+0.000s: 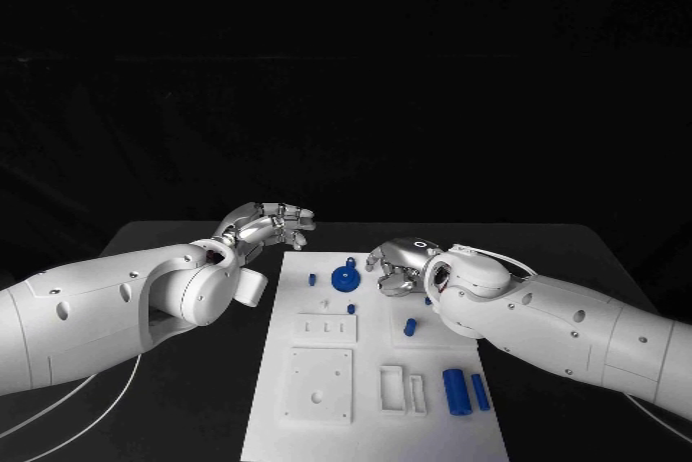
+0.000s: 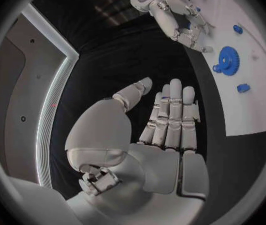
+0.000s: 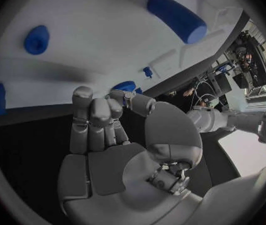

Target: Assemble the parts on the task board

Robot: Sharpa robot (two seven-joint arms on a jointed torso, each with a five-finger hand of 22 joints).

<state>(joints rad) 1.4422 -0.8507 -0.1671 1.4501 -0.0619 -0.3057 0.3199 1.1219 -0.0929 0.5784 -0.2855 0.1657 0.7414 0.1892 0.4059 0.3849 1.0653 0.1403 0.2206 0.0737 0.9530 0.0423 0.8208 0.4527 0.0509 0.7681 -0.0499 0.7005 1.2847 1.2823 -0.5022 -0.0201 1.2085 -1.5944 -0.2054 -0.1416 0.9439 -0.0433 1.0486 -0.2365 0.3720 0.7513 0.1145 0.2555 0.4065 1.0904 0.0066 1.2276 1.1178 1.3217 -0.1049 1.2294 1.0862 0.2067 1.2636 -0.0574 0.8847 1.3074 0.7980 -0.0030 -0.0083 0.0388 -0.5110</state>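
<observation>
The white task board (image 1: 459,440) lies in the middle of the table. A blue gear (image 1: 346,278) sits near its far edge, with small blue pegs (image 1: 313,278) beside it. My right hand (image 1: 400,265) hovers just right of the gear, fingers curled in, and I see nothing held in it. In the right wrist view the right hand (image 3: 102,120) has the gear (image 3: 127,86) just beyond its fingertips. My left hand (image 1: 268,225) is raised off the board's far left corner. In the left wrist view the left hand (image 2: 167,120) is flat with straight fingers and holds nothing.
Two blue cylinders (image 1: 466,391) lie side by side at the board's near right. Another blue peg (image 1: 410,327) lies mid-board. White raised blocks (image 1: 319,382) and frames (image 1: 402,389) stand on the near half. Black table (image 1: 577,262) surrounds the board.
</observation>
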